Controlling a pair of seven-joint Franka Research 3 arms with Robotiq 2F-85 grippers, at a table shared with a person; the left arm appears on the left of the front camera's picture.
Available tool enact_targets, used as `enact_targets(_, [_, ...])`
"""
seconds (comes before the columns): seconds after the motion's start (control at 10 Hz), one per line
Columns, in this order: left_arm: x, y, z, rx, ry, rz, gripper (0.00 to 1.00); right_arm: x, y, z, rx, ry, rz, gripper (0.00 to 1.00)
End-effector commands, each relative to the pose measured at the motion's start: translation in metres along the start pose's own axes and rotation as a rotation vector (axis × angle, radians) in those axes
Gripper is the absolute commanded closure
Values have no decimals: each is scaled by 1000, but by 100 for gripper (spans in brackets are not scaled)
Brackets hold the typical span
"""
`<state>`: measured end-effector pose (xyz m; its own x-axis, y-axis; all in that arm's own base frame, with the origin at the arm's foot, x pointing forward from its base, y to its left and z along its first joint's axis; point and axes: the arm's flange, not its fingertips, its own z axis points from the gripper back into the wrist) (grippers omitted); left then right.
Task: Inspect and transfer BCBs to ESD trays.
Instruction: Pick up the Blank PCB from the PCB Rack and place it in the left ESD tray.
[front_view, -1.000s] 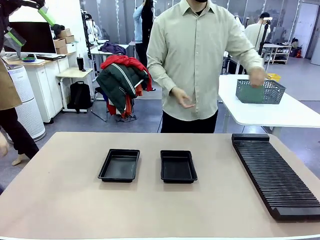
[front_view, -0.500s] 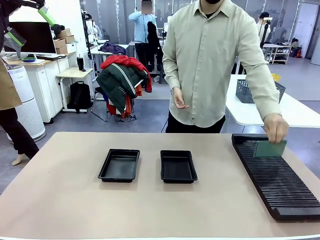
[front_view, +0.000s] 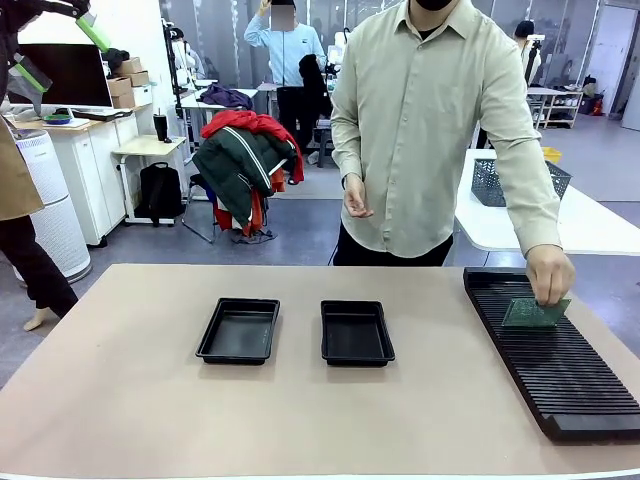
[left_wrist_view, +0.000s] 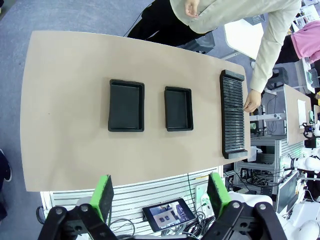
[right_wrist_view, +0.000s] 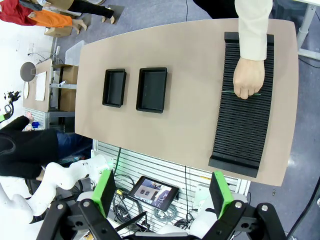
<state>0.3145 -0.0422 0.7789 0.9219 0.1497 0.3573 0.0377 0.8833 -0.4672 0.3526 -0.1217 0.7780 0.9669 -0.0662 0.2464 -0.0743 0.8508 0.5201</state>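
The left claw (left_wrist_view: 161, 197) and right claw (right_wrist_view: 162, 192) both hang wide open and empty, well above the desk (left_wrist_view: 65, 125). Far ahead of the right claw's fingers, a person's hand (front_view: 550, 275) pinches 1 BCB (front_view: 535, 313), tilted over the ribbed black rack (front_view: 555, 380). The risk is that the thin green board misses a slot, tips over, or scrapes on the hard ribs. The 2 ESD trays (front_view: 236, 357), shallow, matte black and flared-rimmed, sit empty ahead of the left claw.

L tray (front_view: 238, 330) beside R tray (front_view: 357, 332), mid table (front_view: 120, 400); rack (front_view: 560, 385) far R; BCB (front_view: 535, 314) on rack's far end, under person's hand (front_view: 550, 275)
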Motion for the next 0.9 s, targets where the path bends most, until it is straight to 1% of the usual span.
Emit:
enact_targets(0.0, [-1,1,-1,-4,-1,2,0,-1,1,0,4,0,7,0])
enact_targets(0.8, [-1,1,-1,-4,-1,2,0,-1,1,0,4,0,7,0])
